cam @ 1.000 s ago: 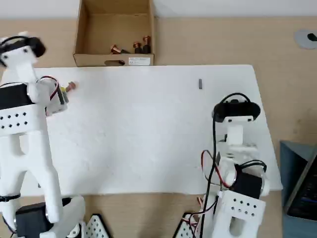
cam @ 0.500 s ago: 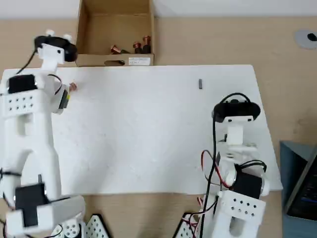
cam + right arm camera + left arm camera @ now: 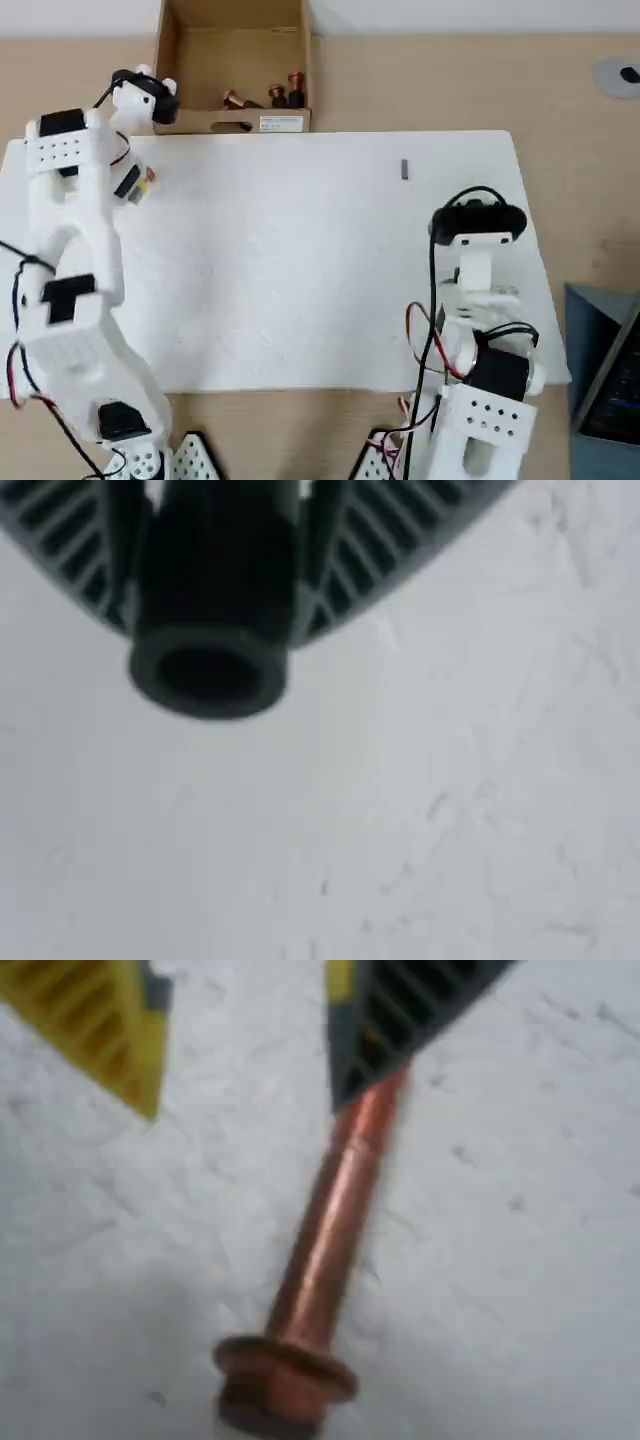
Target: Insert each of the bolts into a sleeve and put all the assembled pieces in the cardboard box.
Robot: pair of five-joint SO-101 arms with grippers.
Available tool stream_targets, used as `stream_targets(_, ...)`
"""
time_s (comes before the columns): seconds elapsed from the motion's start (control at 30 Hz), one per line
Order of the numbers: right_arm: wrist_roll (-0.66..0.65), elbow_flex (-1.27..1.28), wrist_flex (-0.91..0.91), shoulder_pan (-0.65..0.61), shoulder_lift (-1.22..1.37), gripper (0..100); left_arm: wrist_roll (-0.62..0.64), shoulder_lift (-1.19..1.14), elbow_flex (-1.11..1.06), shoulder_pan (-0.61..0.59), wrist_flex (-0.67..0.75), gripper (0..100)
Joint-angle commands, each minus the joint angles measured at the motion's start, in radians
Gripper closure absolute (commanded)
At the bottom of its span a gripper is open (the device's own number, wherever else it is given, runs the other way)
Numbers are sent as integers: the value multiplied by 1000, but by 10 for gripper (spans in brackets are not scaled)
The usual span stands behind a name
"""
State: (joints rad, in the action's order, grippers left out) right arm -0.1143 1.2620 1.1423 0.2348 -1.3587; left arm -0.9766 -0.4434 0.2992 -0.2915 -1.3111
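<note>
A copper bolt (image 3: 320,1250) lies on the white mat (image 3: 300,270), head toward the camera, its shaft tip running under one finger (image 3: 400,1010) of my left gripper (image 3: 243,1105). That gripper is open, with bare mat in the gap. From above, the bolt (image 3: 148,175) sits at the mat's far left, beside the left gripper (image 3: 133,188). My right gripper (image 3: 210,610) is shut on a black sleeve (image 3: 208,672), bore facing the camera, low over the mat. A loose sleeve (image 3: 404,169) lies at the far right. The cardboard box (image 3: 160,70) holds several assembled pieces (image 3: 275,97).
The right arm (image 3: 475,300) stands over the mat's right side near the front edge. The box sits just beyond the mat's far edge, close to the left arm (image 3: 70,250). A dark object (image 3: 605,370) lies off the mat at the right.
The left arm's upper part has swung from the far left toward the box, over the mat's corner. The bolt has stayed in about the same spot. The right arm has not moved.
</note>
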Motion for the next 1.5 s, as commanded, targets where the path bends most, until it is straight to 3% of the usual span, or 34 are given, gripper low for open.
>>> stream_targets(0.0,-2,-7,-38,7,-12,988,-18,-97,198,-20,6,875)
stream_targets(0.43,-2,-7,-37,-13,-12,988,-37,-432,654,-17,-199,874)
stream_targets(0.67,-5,-7,-32,-12,-12,988,-34,-536,729,-8,-221,880)
stream_targets(0.77,-5,-7,-31,-10,-12,988,-34,-556,727,-8,-221,940)
stream_targets(0.83,-5,-7,-31,-10,-12,988,-31,-558,720,-8,-222,1000)
stream_targets(1.1,-2,-42,-29,-12,-12,988,6,-550,729,2,-364,996)
stream_targets(1.27,-2,-122,17,-13,-12,988,124,-522,789,6,-442,996)
stream_targets(1.47,-2,-243,117,-13,-12,988,161,-329,756,51,-443,996)
